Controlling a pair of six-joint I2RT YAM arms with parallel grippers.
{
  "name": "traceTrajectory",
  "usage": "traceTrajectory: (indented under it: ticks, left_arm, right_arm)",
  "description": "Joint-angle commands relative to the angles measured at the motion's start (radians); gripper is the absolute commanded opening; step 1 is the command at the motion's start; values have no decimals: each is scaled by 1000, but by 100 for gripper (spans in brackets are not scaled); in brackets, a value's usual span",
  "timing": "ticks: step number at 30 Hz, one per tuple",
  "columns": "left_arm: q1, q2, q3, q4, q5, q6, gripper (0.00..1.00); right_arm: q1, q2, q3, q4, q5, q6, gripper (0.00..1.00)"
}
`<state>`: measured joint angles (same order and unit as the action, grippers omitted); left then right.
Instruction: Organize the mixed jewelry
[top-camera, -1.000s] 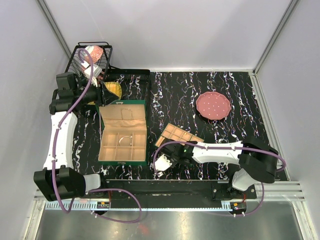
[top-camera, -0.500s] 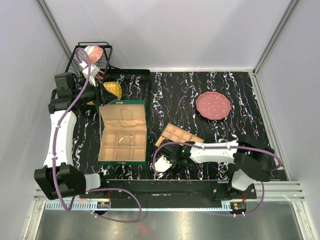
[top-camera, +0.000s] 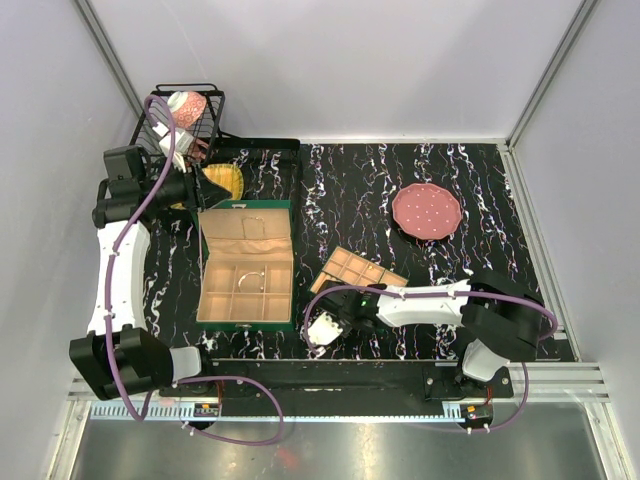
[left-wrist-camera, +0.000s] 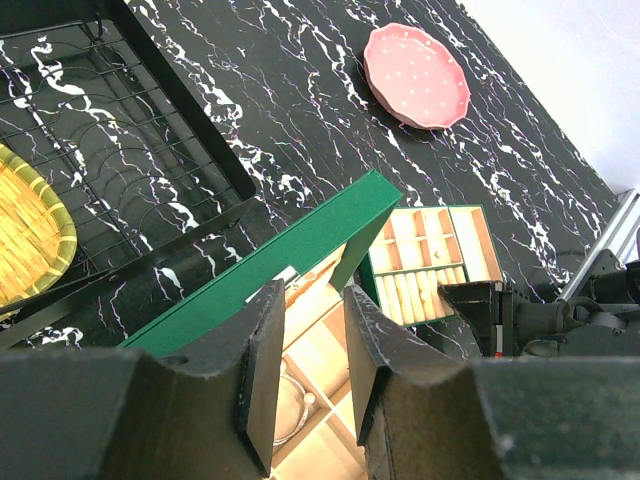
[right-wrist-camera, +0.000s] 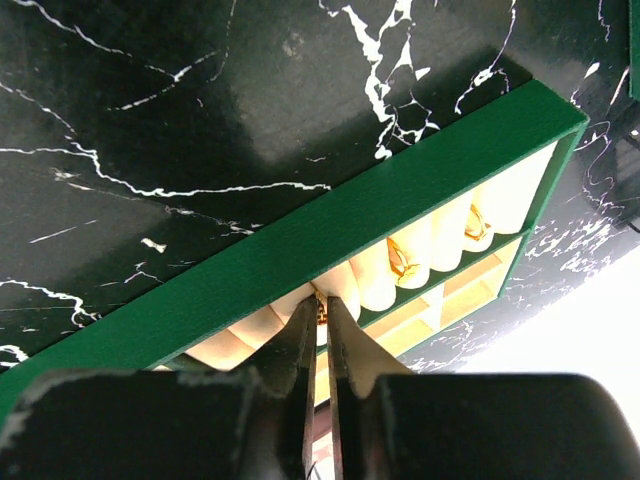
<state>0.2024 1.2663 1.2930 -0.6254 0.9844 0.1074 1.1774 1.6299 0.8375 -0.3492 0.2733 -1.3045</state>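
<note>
Black marbled table (top-camera: 480, 180): green box (top-camera: 246, 326), pink plate (top-camera: 427, 211)

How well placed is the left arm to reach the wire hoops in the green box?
Probably yes. The green box stands open and nothing covers the wire hoops in its compartment. The left hand hovers at the raised lid, part open, and must clear that.

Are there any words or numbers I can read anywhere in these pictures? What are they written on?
No text can be read anywhere.
The tiny tags on the front rail: too small to read.
The pink plate: only white dots, no letters.
The green box: no label showing.
</note>
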Motion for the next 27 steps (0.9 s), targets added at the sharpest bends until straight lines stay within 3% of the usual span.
traceTrajectory:
  ticks: [1, 6, 13, 23, 27]
  left_arm:
    - [15, -2, 3, 50, 45, 6, 33]
    - [22, -2, 12, 50, 54, -2, 33]
    - [26, -12, 23, 44, 59, -8, 33]
    - [32, -45, 22, 29, 65, -2, 33]
    - [32, -58, 22, 27, 69, 0, 33]
  right_arm:
    - [10, 18, 5, 12, -33, -13, 13]
    - [10, -10, 58, -16, -10, 14, 18]
    - [8, -53, 121, -88, 0, 44, 32]
    - [5, -128, 146, -112, 50, 74, 33]
    - [-34, -160, 179, -126, 26, 184, 33]
